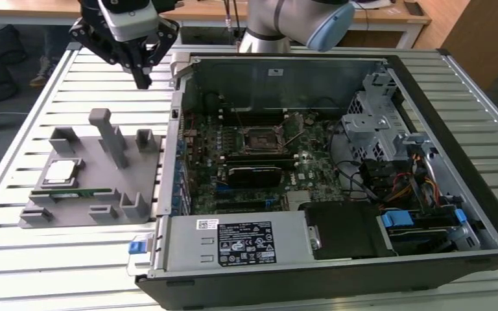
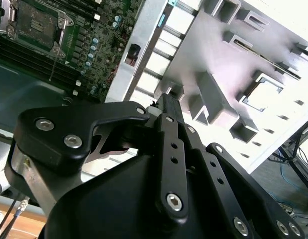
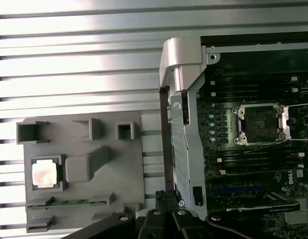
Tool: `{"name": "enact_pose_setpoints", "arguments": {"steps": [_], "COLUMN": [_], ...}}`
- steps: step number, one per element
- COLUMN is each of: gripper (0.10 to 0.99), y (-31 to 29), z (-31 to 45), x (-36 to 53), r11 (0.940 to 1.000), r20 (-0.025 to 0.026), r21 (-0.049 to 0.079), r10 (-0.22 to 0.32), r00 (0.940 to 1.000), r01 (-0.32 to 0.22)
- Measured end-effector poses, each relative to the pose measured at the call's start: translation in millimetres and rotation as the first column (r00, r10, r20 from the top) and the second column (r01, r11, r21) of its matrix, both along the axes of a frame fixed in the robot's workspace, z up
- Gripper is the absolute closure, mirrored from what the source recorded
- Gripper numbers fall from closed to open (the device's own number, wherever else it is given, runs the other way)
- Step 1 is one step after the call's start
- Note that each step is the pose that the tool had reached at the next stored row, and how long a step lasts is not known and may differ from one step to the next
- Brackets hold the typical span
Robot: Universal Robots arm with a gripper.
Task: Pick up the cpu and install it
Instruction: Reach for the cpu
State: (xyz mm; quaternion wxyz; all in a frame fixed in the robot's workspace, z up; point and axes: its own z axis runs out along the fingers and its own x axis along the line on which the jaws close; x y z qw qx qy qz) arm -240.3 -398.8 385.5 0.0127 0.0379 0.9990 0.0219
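Observation:
The cpu (image 1: 61, 170) is a silvery square chip lying flat in a pocket of the grey fixture (image 1: 93, 183) at the exterior view's left. In the first wrist view the cpu (image 3: 45, 174) sits in the same pocket of the fixture (image 3: 119, 169). The motherboard socket (image 1: 262, 138) stands open inside the computer case, and both wrist views show the socket (image 3: 261, 124) (image 2: 37, 25). My black gripper (image 1: 142, 79) hangs above the table behind the fixture, near the case's back left corner. It is shut with nothing in it, well apart from the cpu. Its fingertips (image 3: 167, 196) meet.
A green memory stick (image 1: 72, 192) lies in a slot of the fixture just in front of the cpu. Tall grey posts (image 1: 115, 139) rise from the fixture. The open case (image 1: 318, 285) holds a power supply, cables and a drive cage. The arm's base (image 1: 266, 26) stands behind the case.

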Motion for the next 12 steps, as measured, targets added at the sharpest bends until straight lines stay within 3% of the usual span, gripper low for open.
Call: {"name": "enact_pose_setpoints", "arguments": {"steps": [12], "gripper": [0.976], "y": [0.0], "z": [-0.8], "x": [-15.9], "r11": [1.0], "r20": [-0.0001], "r21": [0.0], "r10": [0.0], "r00": [1.0], "r01": [0.0]}}
